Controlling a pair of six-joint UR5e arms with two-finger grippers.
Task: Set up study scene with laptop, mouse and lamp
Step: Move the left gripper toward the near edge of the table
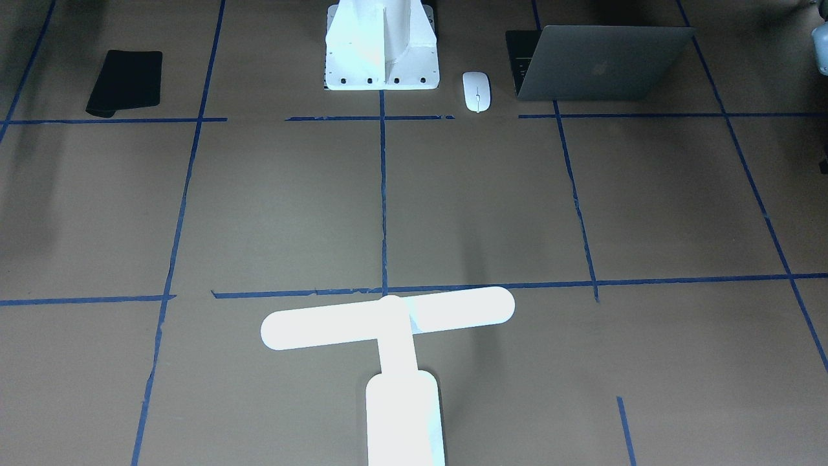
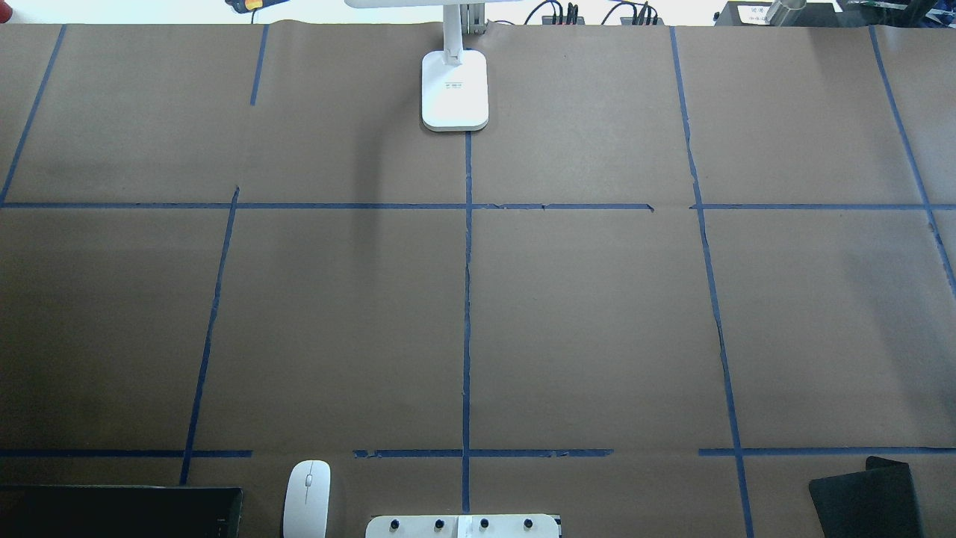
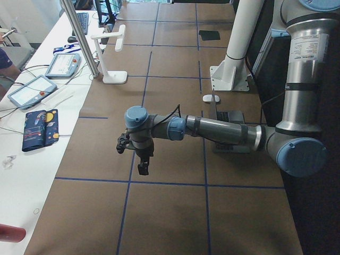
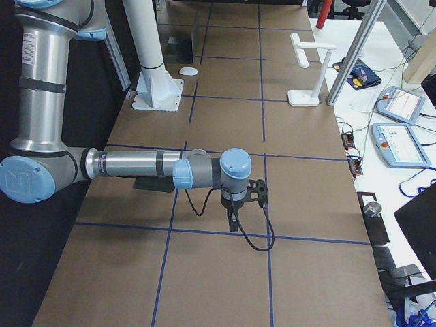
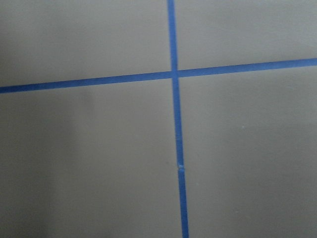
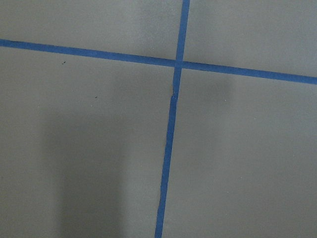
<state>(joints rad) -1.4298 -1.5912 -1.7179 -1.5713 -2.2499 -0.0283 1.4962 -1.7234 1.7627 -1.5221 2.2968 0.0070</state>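
Observation:
The laptop point(image 1: 595, 61) stands part open at the robot's near left, its apple lid facing the front camera; it shows as a dark slab in the overhead view point(image 2: 119, 512). The white mouse point(image 1: 477, 90) lies just beside it point(image 2: 307, 497). The lit lamp point(image 1: 388, 323) stands at the far middle edge, its base point(image 2: 455, 90) on the centre tape line. My left gripper point(image 3: 142, 166) hangs over bare paper well left of the laptop. My right gripper point(image 4: 234, 221) hangs over bare paper at the right end. Neither holds anything that I can see; both are open.
A flat black mat point(image 1: 126, 81) lies at the robot's near right point(image 2: 866, 497). The white bolted pedestal point(image 1: 381, 48) stands at the near middle. Blue tape lines point(image 5: 173, 74) grid the brown paper. Operator tablets point(image 4: 398, 105) sit on the side bench beyond the far edge.

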